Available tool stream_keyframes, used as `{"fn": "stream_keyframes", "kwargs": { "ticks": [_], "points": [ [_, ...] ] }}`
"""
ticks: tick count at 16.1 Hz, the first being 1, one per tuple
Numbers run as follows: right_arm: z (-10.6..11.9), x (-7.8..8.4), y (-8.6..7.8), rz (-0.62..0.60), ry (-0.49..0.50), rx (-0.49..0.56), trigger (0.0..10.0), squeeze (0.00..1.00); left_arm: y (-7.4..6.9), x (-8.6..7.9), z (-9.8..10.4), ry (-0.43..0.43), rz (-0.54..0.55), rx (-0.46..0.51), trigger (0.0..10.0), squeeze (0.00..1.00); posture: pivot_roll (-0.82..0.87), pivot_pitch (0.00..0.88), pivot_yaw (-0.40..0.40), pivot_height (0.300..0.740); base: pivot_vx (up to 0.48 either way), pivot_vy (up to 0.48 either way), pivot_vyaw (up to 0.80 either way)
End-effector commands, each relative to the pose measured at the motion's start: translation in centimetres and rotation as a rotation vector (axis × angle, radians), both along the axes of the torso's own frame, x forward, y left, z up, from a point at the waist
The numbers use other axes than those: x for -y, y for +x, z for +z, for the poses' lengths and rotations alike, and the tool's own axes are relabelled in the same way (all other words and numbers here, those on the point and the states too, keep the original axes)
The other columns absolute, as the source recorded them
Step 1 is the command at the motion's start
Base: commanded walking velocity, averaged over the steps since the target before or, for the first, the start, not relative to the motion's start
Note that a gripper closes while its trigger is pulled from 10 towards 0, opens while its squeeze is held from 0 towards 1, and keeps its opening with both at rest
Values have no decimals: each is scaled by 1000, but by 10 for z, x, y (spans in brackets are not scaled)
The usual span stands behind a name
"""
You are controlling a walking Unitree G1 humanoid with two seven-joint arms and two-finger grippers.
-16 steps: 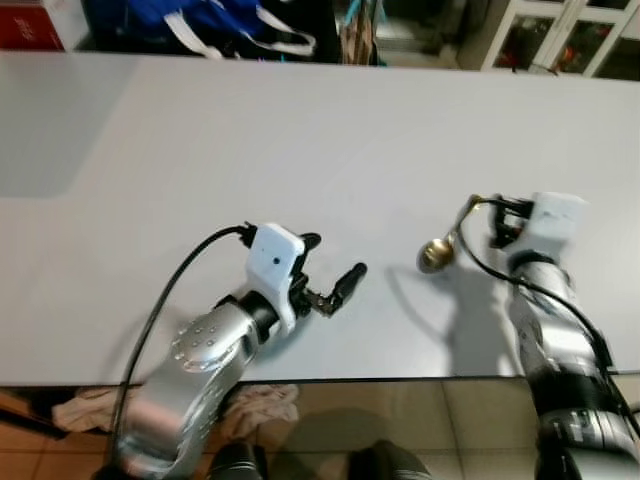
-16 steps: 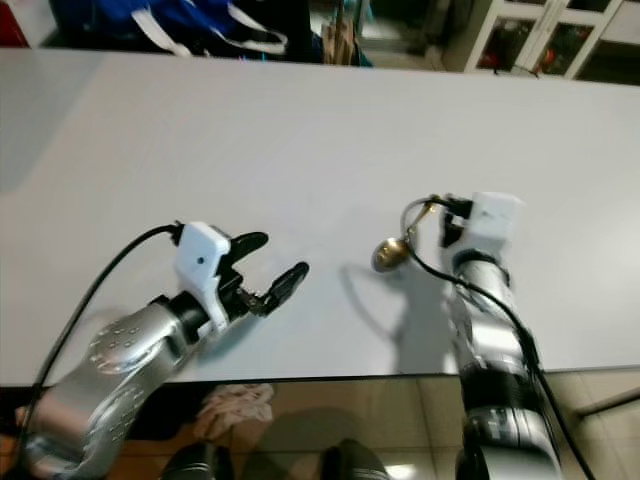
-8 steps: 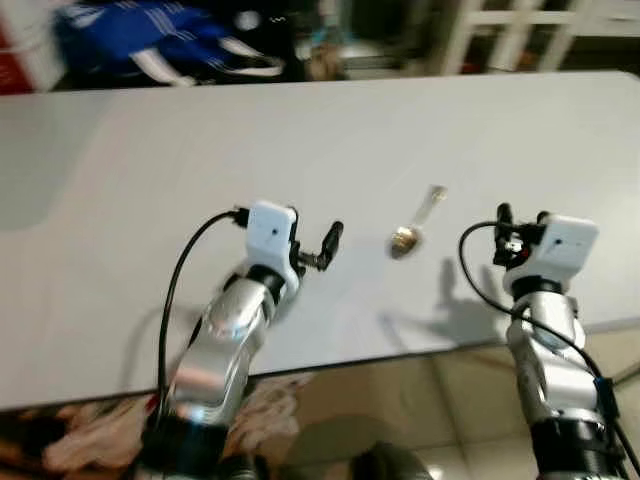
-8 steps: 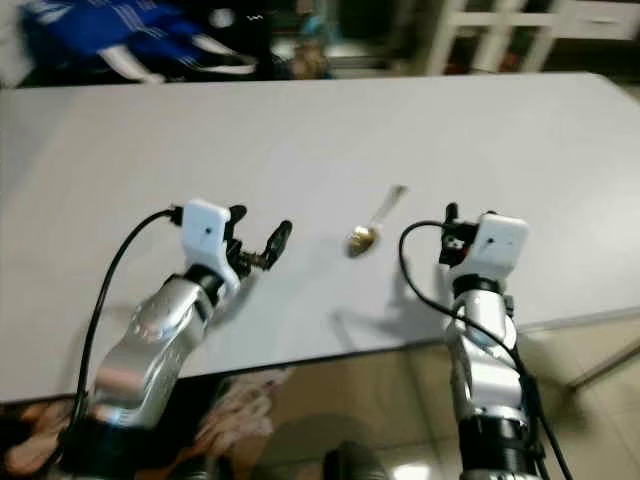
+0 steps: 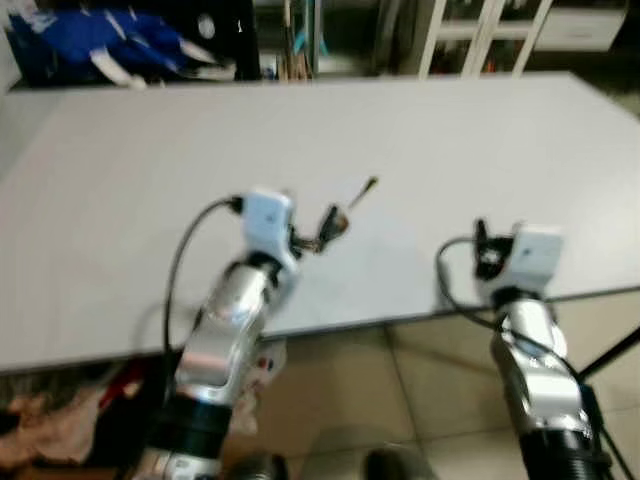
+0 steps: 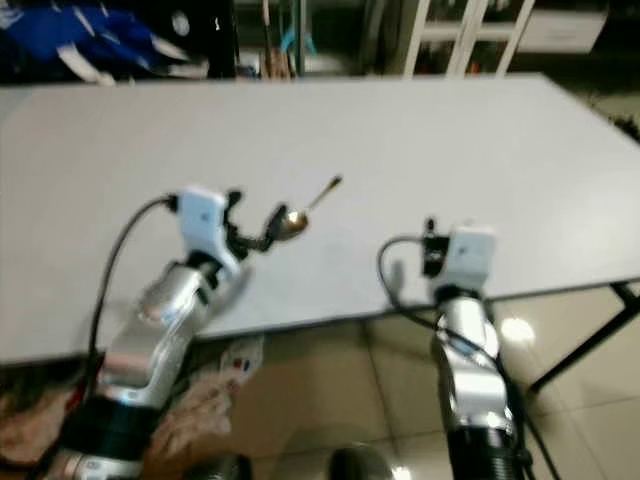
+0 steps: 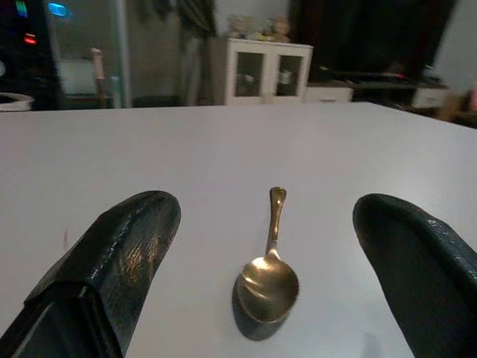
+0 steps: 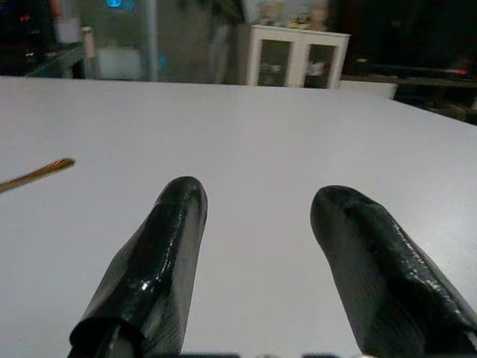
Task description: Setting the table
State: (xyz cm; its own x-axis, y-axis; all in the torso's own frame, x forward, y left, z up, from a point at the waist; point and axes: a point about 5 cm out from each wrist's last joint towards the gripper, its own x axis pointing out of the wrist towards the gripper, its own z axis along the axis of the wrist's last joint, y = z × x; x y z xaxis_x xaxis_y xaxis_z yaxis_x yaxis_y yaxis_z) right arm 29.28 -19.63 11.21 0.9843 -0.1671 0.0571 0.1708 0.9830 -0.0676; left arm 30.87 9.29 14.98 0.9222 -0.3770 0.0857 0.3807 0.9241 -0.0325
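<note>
A gold spoon lies on the white table, its handle pointing away from me. Along the left wrist view the spoon lies flat on the table just beyond and between the two black fingers. My left gripper is open, with its fingertips at the spoon's bowl and apart from it. My right gripper is open and holds nothing. It hovers over the table's front edge, to the right of the spoon, and the spoon's handle tip shows off to its side.
Blue fabric lies beyond the table's far left edge. White cabinets stand behind the table. A crumpled cloth lies on the tiled floor under the table's front edge. A dark table leg slants down at the right.
The right gripper held the spoon up one second ago, then let it go on the table and drew back. The camera has pulled back; the left gripper now faces the spoon's bowl.
</note>
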Motion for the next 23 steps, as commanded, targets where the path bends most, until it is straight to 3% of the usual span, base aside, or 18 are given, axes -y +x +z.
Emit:
{"fn": "stream_keyframes", "kwargs": {
  "ticks": [1, 8, 12, 17, 23],
  "points": [
    [3, 4, 0, -4, -23, 1, 10000, 0, 1, 4, 2, -7, 2, 6, 10000, 0, -2, 0, 6, 689, 0, -472, 0],
    [-3, -4, -2, 52, -55, -39, 10000, 0, 4, 0, -3, -73, 34, -47, 10000, 0, -5, 0, -1, 689, 142, -295, 0],
    [-5, -7, -3, 73, -60, -50, 10000, 0, 4, 3, 0, -82, 15, -33, 10000, 0, -6, 0, 0, 689, 70, 427, 0],
    [-12, -10, -9, 101, -54, -77, 10000, 0, 3, 6, 4, 2, -9, 31, 10000, 0, -11, 0, 5, 689, 96, 166, 0],
    [-17, -16, -14, 123, -51, -97, 10000, 0, 6, 11, 6, 22, -30, 40, 10000, 0, -20, 0, 14, 689, 354, 322, 0]
  ]
}}
